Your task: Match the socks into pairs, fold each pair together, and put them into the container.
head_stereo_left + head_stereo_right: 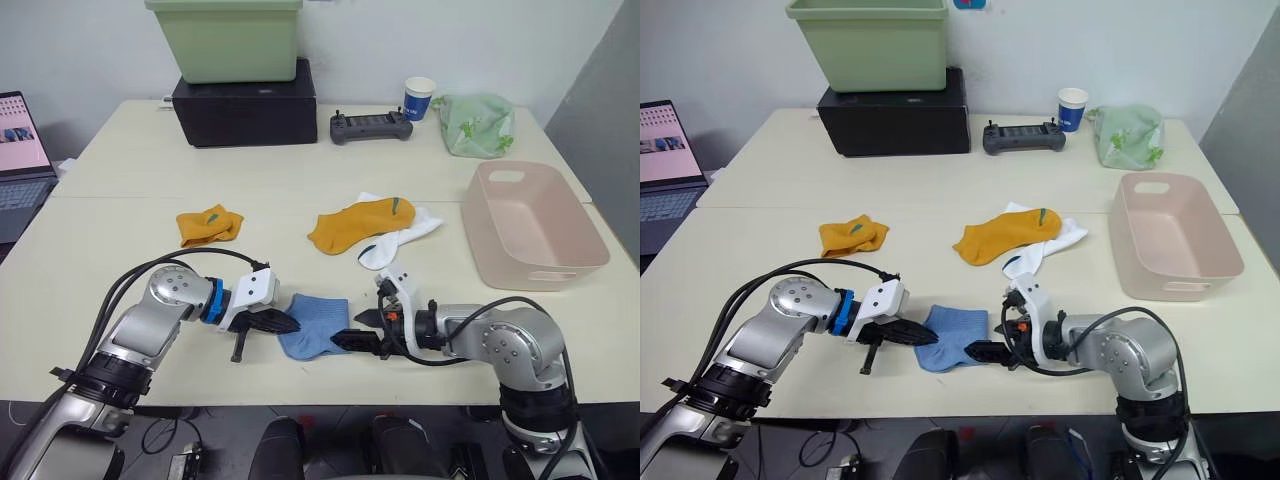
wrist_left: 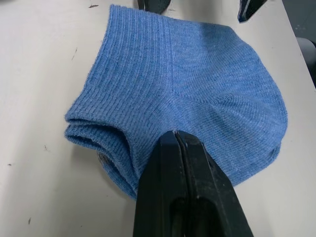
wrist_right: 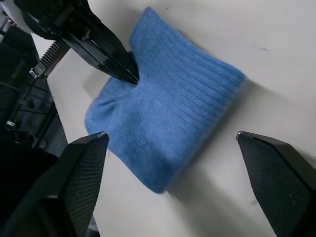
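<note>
A folded light blue sock bundle [image 1: 315, 322] lies near the table's front edge. My left gripper [image 1: 292, 325] is shut, its tips pinching the bundle's left edge, where the fabric puckers [image 2: 168, 106]. On the bundle's other side, my right gripper [image 1: 345, 338] is open, one finger [image 3: 84, 173] at each side of the bundle. One mustard-orange sock [image 1: 208, 225] lies crumpled at mid-left. Another orange sock [image 1: 358, 225] lies at the centre on top of white socks [image 1: 400, 238]. The pale pink container [image 1: 520, 272] stands at the right.
A green bin [image 1: 225, 40] sits on a black box [image 1: 245, 105] at the back. A controller [image 1: 371, 127], a paper cup [image 1: 419, 98] and a pale green bag [image 1: 477, 125] are at the back right. A laptop [image 1: 20, 160] stands at the far left.
</note>
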`<state>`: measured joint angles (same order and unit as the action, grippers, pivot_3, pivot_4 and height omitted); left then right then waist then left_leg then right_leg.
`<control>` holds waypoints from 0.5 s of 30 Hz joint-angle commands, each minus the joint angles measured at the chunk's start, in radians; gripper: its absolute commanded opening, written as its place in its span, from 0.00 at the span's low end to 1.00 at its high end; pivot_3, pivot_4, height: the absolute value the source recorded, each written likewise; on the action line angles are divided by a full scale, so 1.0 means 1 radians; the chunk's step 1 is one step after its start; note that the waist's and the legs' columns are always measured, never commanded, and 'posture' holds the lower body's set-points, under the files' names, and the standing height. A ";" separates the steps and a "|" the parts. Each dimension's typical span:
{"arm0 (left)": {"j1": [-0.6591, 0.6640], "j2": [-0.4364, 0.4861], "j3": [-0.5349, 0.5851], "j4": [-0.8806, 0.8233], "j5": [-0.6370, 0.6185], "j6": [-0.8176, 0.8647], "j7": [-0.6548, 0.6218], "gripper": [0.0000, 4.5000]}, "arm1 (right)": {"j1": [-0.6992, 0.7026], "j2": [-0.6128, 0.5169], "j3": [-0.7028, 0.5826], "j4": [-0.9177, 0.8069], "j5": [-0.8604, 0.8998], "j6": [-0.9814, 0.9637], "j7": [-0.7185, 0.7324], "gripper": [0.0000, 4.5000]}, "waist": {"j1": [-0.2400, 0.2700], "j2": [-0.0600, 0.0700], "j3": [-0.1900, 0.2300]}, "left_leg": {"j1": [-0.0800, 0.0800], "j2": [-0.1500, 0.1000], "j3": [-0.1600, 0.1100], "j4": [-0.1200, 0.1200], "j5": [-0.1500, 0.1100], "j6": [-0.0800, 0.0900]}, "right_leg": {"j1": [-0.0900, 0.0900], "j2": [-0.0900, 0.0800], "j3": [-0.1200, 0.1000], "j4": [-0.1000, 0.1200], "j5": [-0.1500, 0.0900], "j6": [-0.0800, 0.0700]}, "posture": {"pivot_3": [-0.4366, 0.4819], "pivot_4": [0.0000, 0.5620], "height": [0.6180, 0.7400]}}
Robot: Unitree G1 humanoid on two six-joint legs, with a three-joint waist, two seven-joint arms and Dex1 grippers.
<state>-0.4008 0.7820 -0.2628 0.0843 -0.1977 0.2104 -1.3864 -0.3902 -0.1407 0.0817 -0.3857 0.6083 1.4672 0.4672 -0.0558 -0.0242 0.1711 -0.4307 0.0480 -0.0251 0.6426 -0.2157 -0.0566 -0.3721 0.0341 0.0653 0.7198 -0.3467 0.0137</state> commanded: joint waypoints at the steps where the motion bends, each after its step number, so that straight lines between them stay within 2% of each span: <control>1: 0.015 0.015 -0.010 0.039 0.039 0.006 0.012 0.00 | -0.041 0.076 0.041 0.061 0.000 -0.033 -0.028 0.99 | -0.001 0.001 0.000 | 0.000 0.000 0.000 0.000 0.000 0.000 | 0.000 0.000 0.000 0.000 0.000 0.000 | 0.48 0.27 0.96; 4: 0.017 0.018 -0.004 0.041 0.038 0.004 0.014 0.00 | -0.065 0.106 0.052 0.113 -0.006 -0.078 -0.031 0.87 | -0.001 0.001 0.000 | 0.000 0.000 0.000 0.000 0.000 0.000 | 0.000 0.000 0.000 0.000 0.000 0.000 | 0.48 0.27 0.96; 13: 0.035 0.027 0.021 0.033 0.027 0.009 0.023 0.00 | -0.066 0.107 0.066 0.141 -0.005 -0.139 -0.036 0.16 | -0.002 0.001 0.000 | 0.000 0.000 0.000 0.000 0.000 0.000 | 0.000 0.000 0.000 0.000 0.000 0.000 | 0.48 0.27 0.96; 15: 0.040 0.024 0.034 0.030 0.012 0.019 0.022 0.00 | -0.056 0.099 0.059 0.128 -0.008 -0.148 -0.041 0.02 | -0.002 0.001 0.000 | 0.000 0.000 0.000 0.000 0.000 0.000 | 0.000 0.000 0.000 0.000 0.000 0.000 | 0.48 0.27 0.96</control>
<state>-0.3826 0.7826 -0.2384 0.0873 -0.2057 0.2098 -1.3831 -0.4473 -0.0422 0.1441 -0.2186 0.5918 1.3425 0.4295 -0.0577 -0.0234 0.1708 -0.4306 0.0484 -0.0254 0.6422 -0.2157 -0.0566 -0.3725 0.0341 0.0655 0.7200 -0.3467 0.0137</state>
